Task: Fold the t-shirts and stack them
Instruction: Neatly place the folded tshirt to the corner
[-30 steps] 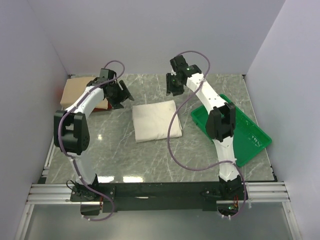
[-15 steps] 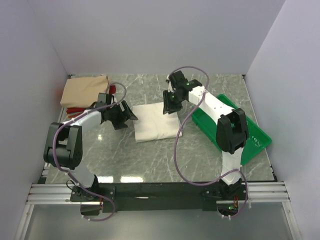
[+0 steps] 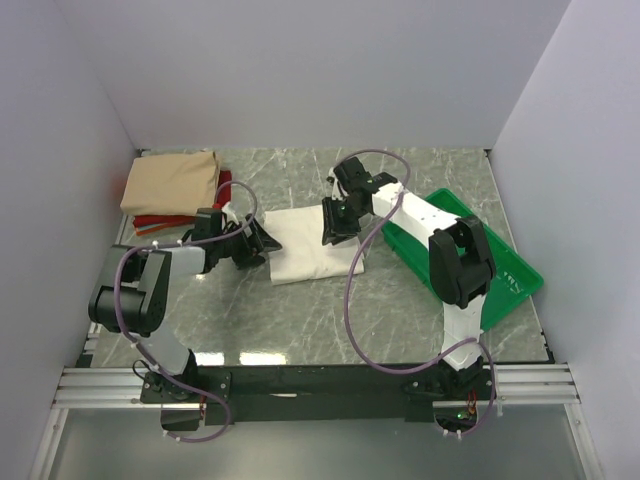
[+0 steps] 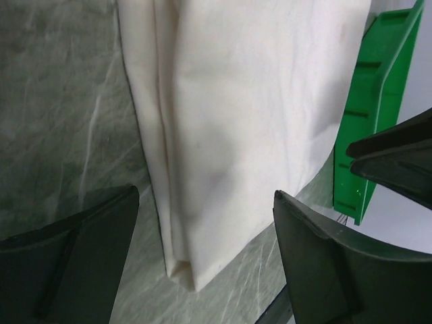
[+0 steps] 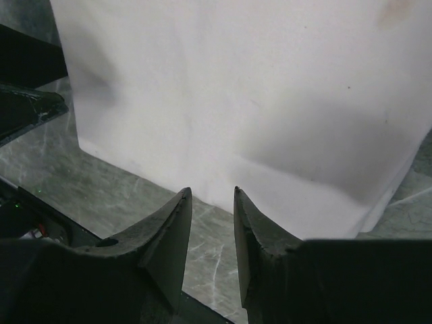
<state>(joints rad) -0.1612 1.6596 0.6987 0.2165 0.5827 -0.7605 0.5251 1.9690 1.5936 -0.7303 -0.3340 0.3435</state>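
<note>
Our left fingers (image 4: 88,256) gape wide at the cream t-shirt (image 3: 310,250)'s left edge; our right fingers (image 5: 162,236), barely parted, hover above it.

The left arm (image 3: 180,260) sits low in the left half of the overhead view. Its dark elbow is folded near the left edge and its forearm reaches right toward the middle of the frame. The left gripper (image 3: 262,240) lies close to the tabletop (image 3: 300,320). In its wrist view the fingers (image 4: 94,256) stand wide apart in the lower corners. The right arm (image 3: 412,208) rises from its base at the lower right, bends at a dark elbow at right of centre, then stretches up and left. The right gripper (image 3: 335,225) tilts downward just above centre. In its wrist view the fingers (image 5: 169,236) leave only a narrow gap between the tips.
</note>
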